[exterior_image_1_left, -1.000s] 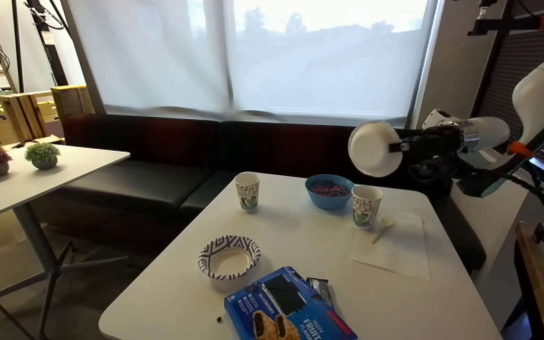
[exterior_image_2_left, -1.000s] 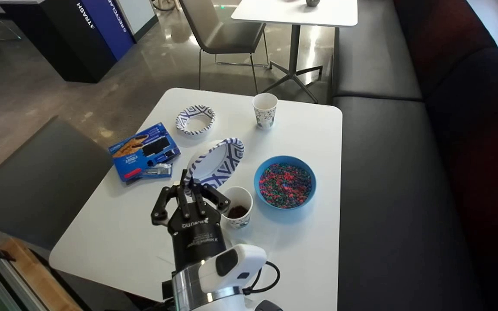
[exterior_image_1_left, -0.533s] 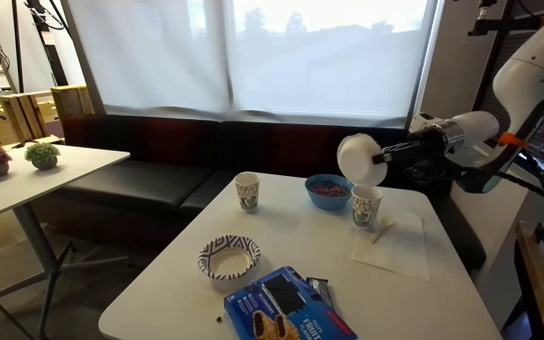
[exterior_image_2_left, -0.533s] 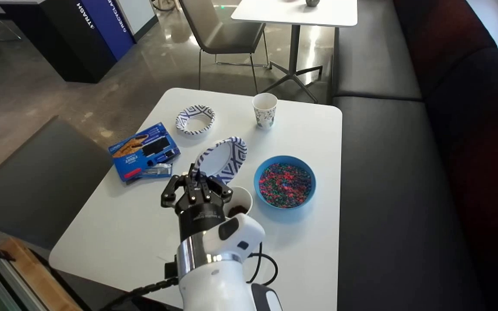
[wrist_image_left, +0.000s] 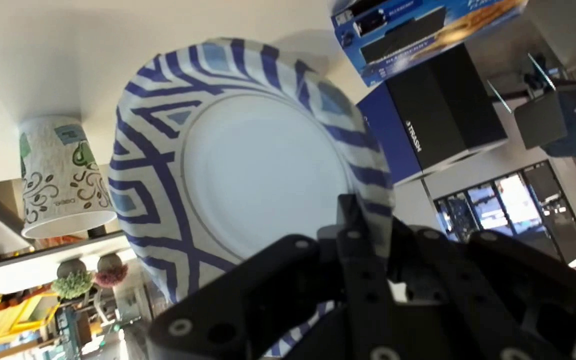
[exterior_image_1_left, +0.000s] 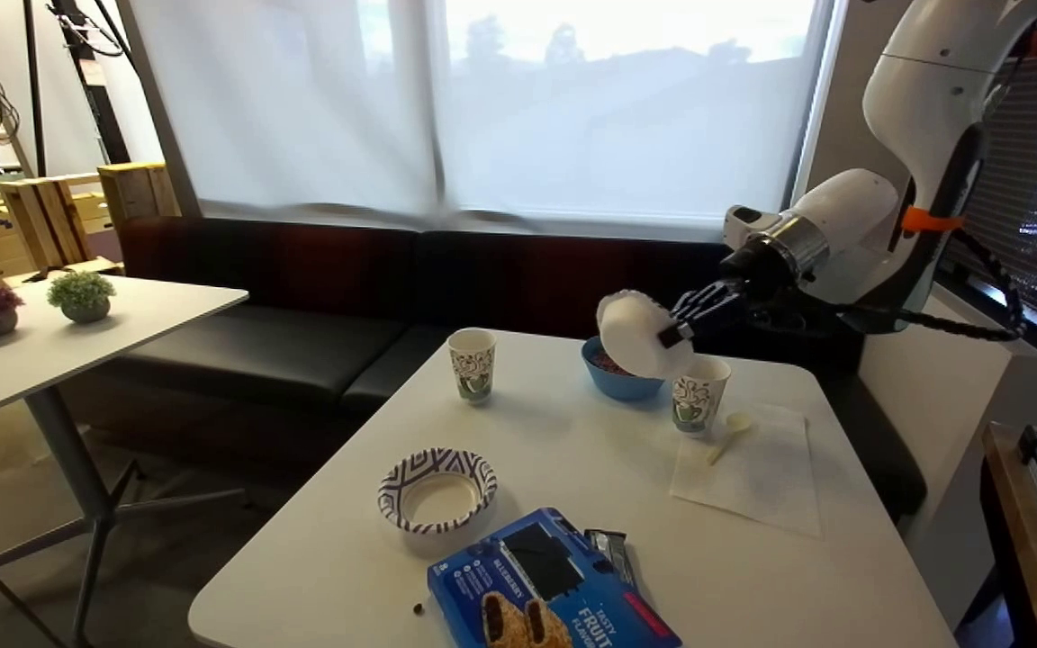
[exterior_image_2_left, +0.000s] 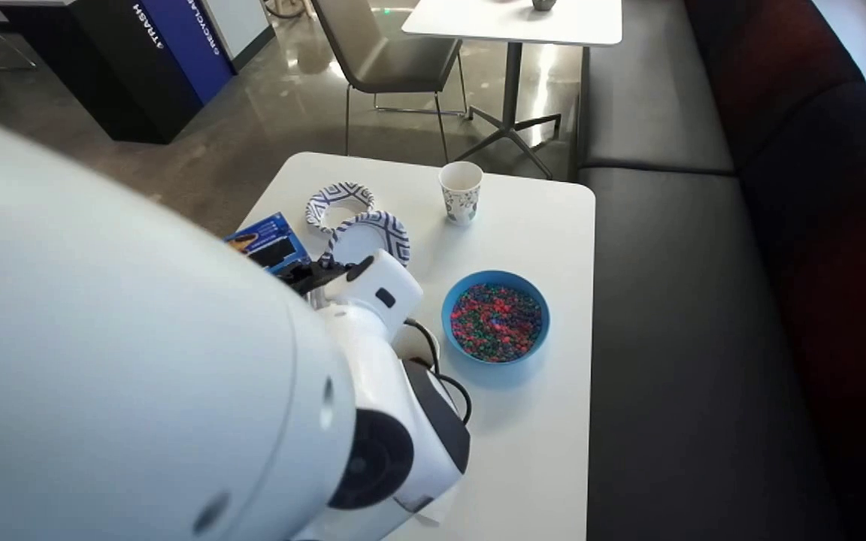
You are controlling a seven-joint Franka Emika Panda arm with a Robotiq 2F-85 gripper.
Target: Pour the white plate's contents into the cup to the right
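Black gripper [wrist_image_left: 375,227] pinching tilted round white plate [wrist_image_left: 263,172] by its purple-patterned rim, dark contents [exterior_image_2_left: 419,361] in tapered paper cup [exterior_image_1_left: 697,403]

The place looks like a break area or café corner in a workplace. In both exterior views a dark padded bench [exterior_image_2_left: 658,315] runs beside a white table [exterior_image_1_left: 572,450], with a second table [exterior_image_1_left: 158,304] well apart; small potted plants [exterior_image_1_left: 80,301] stand on that one. A wide shaded window [exterior_image_1_left: 617,144] rises above the bench. In an exterior view a black bin [exterior_image_2_left: 95,68] marked TRASH stands beside a blue recycling bin [exterior_image_2_left: 204,64], and a chair [exterior_image_2_left: 410,64] stands on a shiny floor [exterior_image_2_left: 275,128]. A snack box [exterior_image_1_left: 545,585] lies on the nearer table.
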